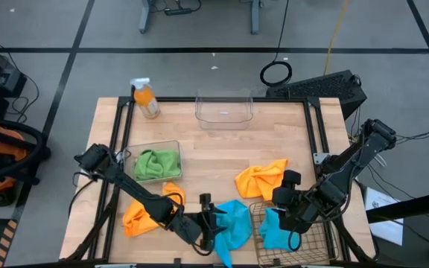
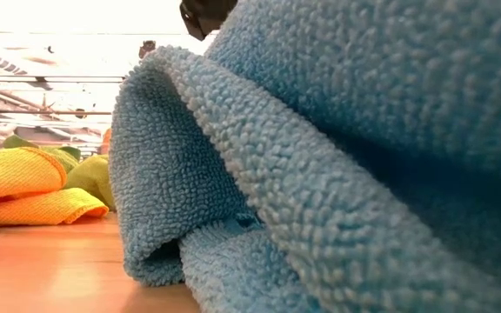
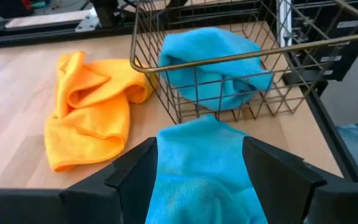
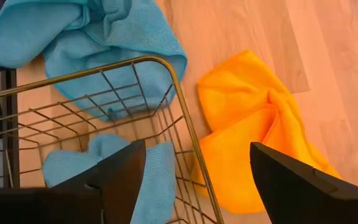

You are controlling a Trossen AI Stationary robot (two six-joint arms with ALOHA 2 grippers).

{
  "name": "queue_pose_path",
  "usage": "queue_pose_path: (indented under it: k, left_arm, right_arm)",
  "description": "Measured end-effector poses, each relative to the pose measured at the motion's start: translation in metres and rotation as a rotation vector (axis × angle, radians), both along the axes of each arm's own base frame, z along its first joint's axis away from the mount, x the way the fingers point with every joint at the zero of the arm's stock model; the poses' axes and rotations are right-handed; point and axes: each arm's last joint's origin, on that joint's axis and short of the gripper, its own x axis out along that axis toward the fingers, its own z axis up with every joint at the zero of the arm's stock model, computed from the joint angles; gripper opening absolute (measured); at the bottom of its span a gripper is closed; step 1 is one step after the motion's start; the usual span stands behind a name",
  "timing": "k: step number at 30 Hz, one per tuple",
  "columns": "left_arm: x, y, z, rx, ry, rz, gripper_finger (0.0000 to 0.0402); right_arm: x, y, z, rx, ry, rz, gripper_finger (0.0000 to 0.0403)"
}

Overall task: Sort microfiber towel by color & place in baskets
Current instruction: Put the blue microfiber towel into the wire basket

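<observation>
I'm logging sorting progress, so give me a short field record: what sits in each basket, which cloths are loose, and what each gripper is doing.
wire basket: one blue cloth
near clear tub: green cloth
far clear tub: no cloth
loose on table: orange cloth at left, orange cloth at right
left gripper: open above second blue cloth, beside the wire basket
right gripper: open, over the wire basket

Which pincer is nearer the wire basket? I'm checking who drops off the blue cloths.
Right. The right pincer hovers over the wire basket, above the blue cloth inside. The left pincer sits beside the basket, open above a second blue cloth on the table.
</observation>
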Motion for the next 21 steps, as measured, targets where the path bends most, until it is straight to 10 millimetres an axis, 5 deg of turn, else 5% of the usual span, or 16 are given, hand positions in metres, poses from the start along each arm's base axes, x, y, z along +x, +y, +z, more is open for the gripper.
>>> queue_pose_path:
  k: [16, 21]
  left_arm:
    - [0.003, 0.003, -0.02, -0.073, 0.128, -0.054, 0.0329]
    - [0.005, 0.001, -0.047, -0.079, 0.258, -0.173, 0.0333]
  right_arm:
    - [0.0, 0.0, 0.0, 0.001, 0.0, 0.003, 0.0276]
    - [0.0, 0.0, 0.0, 0.003, -0.001, 0.002, 0.0276]
